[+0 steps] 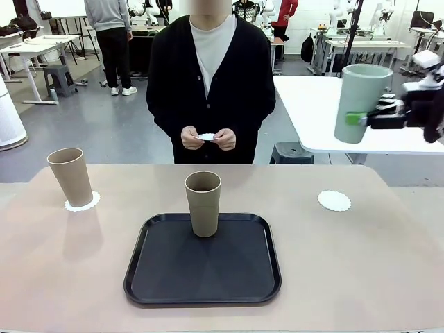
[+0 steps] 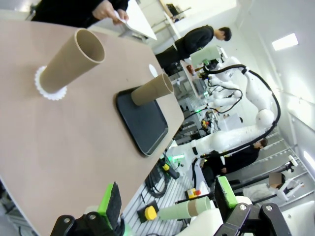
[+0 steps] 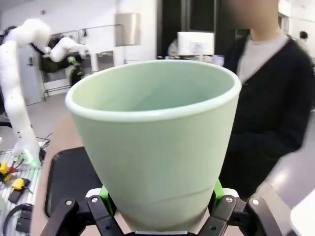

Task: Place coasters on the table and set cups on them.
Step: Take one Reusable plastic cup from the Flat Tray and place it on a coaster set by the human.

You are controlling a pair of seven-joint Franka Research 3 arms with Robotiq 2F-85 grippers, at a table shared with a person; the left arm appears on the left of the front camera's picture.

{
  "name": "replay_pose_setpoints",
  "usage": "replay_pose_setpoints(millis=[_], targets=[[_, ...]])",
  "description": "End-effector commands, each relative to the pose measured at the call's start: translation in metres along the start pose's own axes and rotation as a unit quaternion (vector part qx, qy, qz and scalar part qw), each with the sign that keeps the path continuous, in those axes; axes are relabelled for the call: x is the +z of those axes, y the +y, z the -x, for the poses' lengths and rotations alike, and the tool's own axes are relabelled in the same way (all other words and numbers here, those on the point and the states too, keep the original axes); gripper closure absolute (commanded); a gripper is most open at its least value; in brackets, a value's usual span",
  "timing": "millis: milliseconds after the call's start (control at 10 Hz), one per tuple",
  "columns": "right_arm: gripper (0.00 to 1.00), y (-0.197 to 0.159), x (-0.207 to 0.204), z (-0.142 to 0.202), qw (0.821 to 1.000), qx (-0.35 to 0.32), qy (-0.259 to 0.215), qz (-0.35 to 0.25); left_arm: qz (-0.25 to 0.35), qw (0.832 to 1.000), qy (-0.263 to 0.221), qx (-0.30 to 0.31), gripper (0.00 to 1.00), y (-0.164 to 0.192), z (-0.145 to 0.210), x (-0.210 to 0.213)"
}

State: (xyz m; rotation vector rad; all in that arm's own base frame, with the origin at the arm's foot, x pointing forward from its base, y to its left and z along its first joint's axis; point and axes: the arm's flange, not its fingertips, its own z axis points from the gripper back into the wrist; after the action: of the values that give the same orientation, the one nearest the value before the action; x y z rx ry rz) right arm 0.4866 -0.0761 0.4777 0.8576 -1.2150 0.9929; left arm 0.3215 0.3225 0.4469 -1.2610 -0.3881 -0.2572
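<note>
A: Where do you see the mint cup [image 1: 362, 100]?
B: Clamped in your right gripper [image 1: 359, 119], aloft by the surface's [image 1: 361, 263] far right corner; a bare coaster [image 1: 334, 200] lies near that corner. Your left gripper [image 2: 167, 199] — wide, empty.

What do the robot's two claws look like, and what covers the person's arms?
Both are black, two-fingered, with bright green pads. On the left gripper, the pads are flat green slabs on angular black links with round bolts; the right gripper shows the same build. The person wears long black cardigan sleeves over a white top.
</note>
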Motion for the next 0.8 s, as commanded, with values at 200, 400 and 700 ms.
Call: replay_pose_setpoints(millis=[200,400,700], targets=[[0.17,-0.036,0.017,-0.016,1.000,-0.010,-0.015,0.005,0.001,1.000,-0.001,-0.001,0.00,-0.003,0.001,0.000],[0.17,-0.038,0.023,-0.012,1.000,0.006,0.000,0.020,0.001,1.000,-0.001,-0.001,0.00,-0.003,0.001,0.000],[0.17,-0.037,0.020,-0.013,1.000,0.003,-0.001,0.015,0.001,1.000,-0.001,-0.001,0.00,-0.003,0.001,0.000]])
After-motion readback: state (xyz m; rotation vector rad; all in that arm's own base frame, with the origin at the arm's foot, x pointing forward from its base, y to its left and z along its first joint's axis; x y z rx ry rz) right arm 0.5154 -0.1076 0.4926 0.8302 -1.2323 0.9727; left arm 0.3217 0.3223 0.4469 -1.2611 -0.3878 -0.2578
